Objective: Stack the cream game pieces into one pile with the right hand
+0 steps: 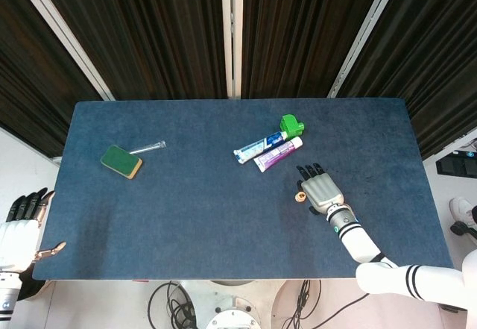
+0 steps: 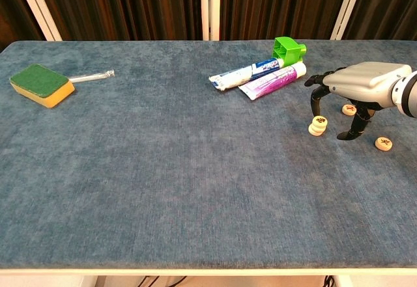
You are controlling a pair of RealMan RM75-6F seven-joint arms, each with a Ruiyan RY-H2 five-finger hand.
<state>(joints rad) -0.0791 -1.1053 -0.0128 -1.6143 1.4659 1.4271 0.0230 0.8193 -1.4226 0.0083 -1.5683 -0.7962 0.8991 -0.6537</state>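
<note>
At the right of the chest frame a small pile of cream game pieces [image 2: 318, 125] stood just left of the right hand [image 2: 355, 95], with one loose piece [image 2: 350, 109] under it and one [image 2: 384, 144] lower right. Two toothpaste tubes [image 2: 257, 77] and a green block [image 2: 288, 49] lay up-left, close together. The hand arched over them, fingers spread downward, holding nothing

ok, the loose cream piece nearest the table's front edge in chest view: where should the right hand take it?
Likely by its rim, coming from above. That cream piece lies flat on the cloth, marked face up, so only the thin edge offers opposing sides for thumb and finger. It sits apart from the other loose piece and the small stack, so there is room around it. The right hand hovers just behind it.
</note>
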